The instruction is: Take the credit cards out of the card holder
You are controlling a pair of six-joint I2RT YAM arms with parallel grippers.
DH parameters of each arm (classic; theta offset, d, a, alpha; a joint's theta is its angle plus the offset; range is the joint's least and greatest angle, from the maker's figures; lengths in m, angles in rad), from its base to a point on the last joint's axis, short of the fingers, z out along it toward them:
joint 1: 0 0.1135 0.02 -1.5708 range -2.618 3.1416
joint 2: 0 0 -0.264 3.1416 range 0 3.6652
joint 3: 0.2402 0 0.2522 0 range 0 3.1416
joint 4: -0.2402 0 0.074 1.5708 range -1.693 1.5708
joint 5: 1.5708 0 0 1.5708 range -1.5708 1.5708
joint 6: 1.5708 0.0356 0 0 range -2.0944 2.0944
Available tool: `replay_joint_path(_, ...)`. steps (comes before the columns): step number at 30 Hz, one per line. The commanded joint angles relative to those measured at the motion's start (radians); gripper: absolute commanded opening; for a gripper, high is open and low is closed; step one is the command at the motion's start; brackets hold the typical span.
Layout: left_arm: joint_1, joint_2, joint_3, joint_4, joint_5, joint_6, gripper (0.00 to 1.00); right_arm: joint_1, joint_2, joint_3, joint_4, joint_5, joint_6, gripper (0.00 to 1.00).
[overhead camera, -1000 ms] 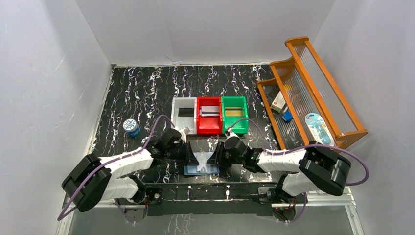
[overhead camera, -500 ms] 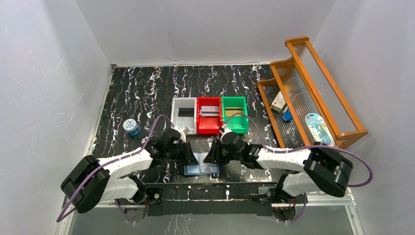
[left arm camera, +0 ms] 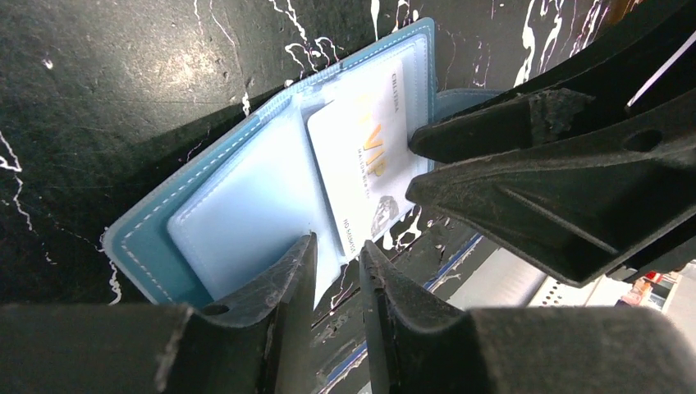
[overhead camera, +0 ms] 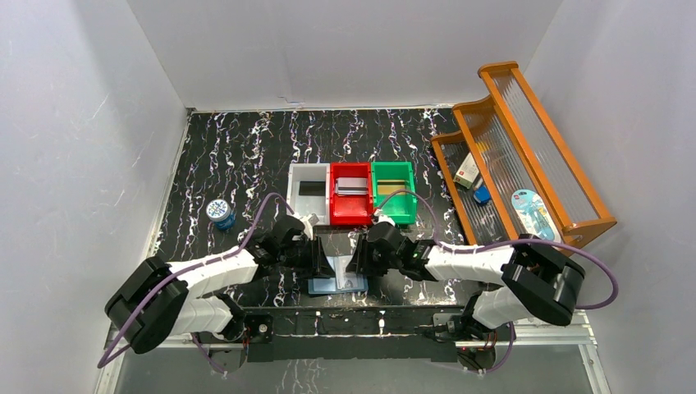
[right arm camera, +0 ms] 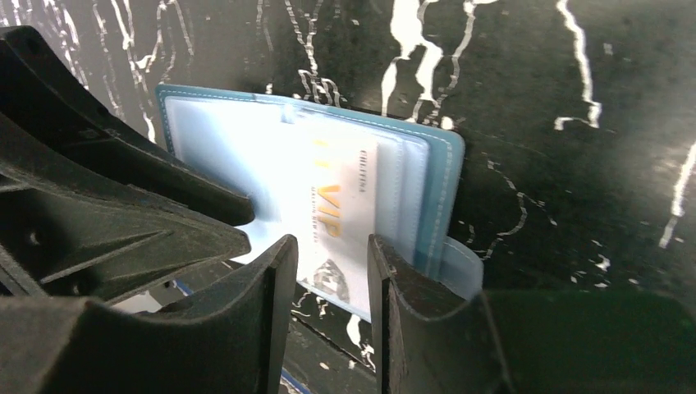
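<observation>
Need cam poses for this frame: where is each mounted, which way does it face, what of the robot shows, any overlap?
Top external: above and behind the bases, looking down on the table. It shows both arms whole, with the left gripper and right gripper at the card holder.
Left wrist: on the left wrist, looking down at the open card holder. Left gripper at bottom, right gripper at right.
Right wrist: faces the same holder from the opposite side. Right gripper at bottom, left gripper at left.
Shared: both wrist views show the pale card with gold lettering.
</observation>
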State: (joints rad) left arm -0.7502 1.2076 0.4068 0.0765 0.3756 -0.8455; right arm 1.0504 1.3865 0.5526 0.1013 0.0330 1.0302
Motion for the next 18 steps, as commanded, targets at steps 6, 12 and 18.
replay_joint_path(6, -0.005, 0.071, 0.007, 0.054, 0.038, 0.001, 0.28, 0.004, 0.028, -0.068, 0.055, 0.004, 0.039, 0.43)
replay_joint_path(12, -0.005, 0.091, -0.043, 0.122, 0.019, -0.038, 0.28, 0.004, 0.079, -0.085, 0.132, -0.038, 0.063, 0.39)
replay_joint_path(18, -0.005, 0.046, -0.092, 0.197, -0.009, -0.103, 0.19, 0.005, 0.073, -0.121, 0.157, -0.031, 0.102, 0.38)
